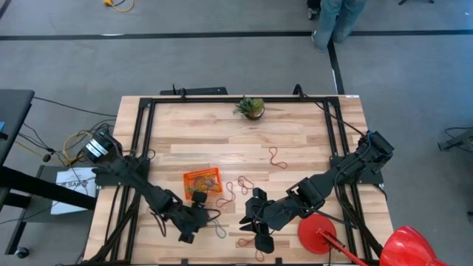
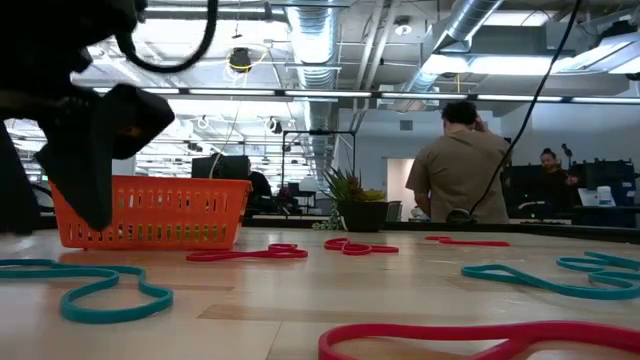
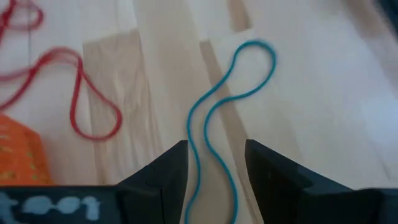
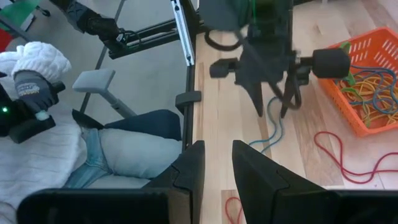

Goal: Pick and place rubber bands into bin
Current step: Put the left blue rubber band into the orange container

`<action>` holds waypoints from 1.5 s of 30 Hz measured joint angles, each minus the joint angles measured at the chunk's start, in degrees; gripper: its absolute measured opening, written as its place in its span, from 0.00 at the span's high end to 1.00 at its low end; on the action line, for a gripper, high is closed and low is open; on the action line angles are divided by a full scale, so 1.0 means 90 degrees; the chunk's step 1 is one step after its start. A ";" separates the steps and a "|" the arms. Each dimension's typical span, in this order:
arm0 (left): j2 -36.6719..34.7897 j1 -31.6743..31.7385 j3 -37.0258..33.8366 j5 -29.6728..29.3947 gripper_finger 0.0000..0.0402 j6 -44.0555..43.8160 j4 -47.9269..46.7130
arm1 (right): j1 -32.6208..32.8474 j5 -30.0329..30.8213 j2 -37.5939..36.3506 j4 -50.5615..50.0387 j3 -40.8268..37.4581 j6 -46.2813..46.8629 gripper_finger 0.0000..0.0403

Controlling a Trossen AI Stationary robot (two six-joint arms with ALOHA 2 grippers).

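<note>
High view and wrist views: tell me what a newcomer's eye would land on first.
The orange bin near the table's front left, already holding a tangle of rubber bands. Right beside it, the left gripper hovers with fingers open astride a blue rubber band lying on the wood. Loose red rubber bands trail between the two arms, and the right gripper waits near the front edge.

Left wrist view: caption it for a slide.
Open left gripper straddles a thin blue rubber band on the wooden table, beside a red rubber band.

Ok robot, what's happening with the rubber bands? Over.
Left pincer open, straddling thin blue rubber band. Right pincer open, empty. Small orange mesh bin part-filled. Nothing in the way.
</note>
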 joint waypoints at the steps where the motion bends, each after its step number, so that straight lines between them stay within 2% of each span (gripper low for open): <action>1: 0.0080 0.0021 0.0092 0.0009 0.62 -0.0098 -0.0164 | 0.0000 0.0001 0.0000 -0.0002 0.0000 0.0000 0.81; 8: 0.0490 0.0229 0.0476 0.0042 0.62 -0.0561 -0.0837 | 0.0000 0.0001 0.0000 -0.0022 0.0000 0.0000 0.81; 16: 0.0493 0.0352 0.0476 0.0062 0.62 -0.0567 -0.0887 | 0.0000 0.0001 0.0000 -0.0041 0.0000 0.0002 0.81; 22: 0.0493 0.0291 0.0476 0.0545 0.62 -0.0610 -0.0806 | 0.0000 0.0001 0.0000 -0.0041 0.0000 0.0002 0.81; 28: 0.0493 0.0228 0.0476 0.0576 0.63 -0.0657 -0.0799 | 0.0000 0.0001 0.0000 -0.0041 0.0000 0.0000 0.81; 32: 0.0490 0.0228 0.0476 0.0573 0.71 -0.0656 -0.0882 | -0.0041 0.0004 0.0000 -0.0041 0.0000 0.0012 0.81; 39: 0.0480 0.0321 0.0476 0.0624 0.98 -0.0651 -0.0962 | -0.0335 0.0005 0.0000 -0.0208 0.0001 0.0016 0.81; 45: 0.0332 0.0359 0.0527 0.0736 1.00 -0.0267 -0.1253 | -0.0539 0.0004 0.0000 -0.0446 0.0000 0.0060 0.81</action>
